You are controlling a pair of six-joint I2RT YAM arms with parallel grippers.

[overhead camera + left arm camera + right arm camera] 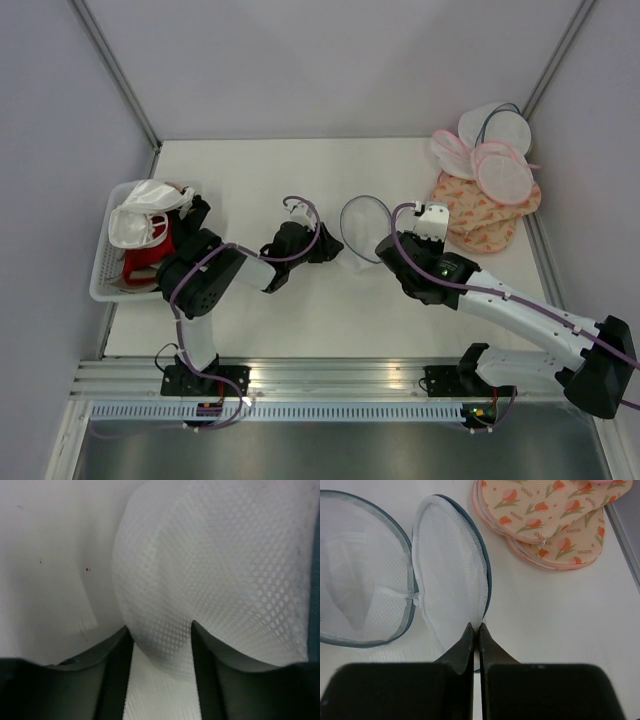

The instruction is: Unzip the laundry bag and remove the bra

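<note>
Grey walls, white bench (250,180). Mid-bench between both arms: laundry bag (362,225), already unzipped, lid flap (452,565) hinged open to right of cup half. Pinching flap's dark rim: right fingers (470,640), together. Closing on fold of mesh: left fingers (120,680). White shape (355,597) inside cup half, likely bra. Risks: thin rim slips from pinch, flap drops shut. Left grip may hold mesh only, so pull drags whole bag.
</note>
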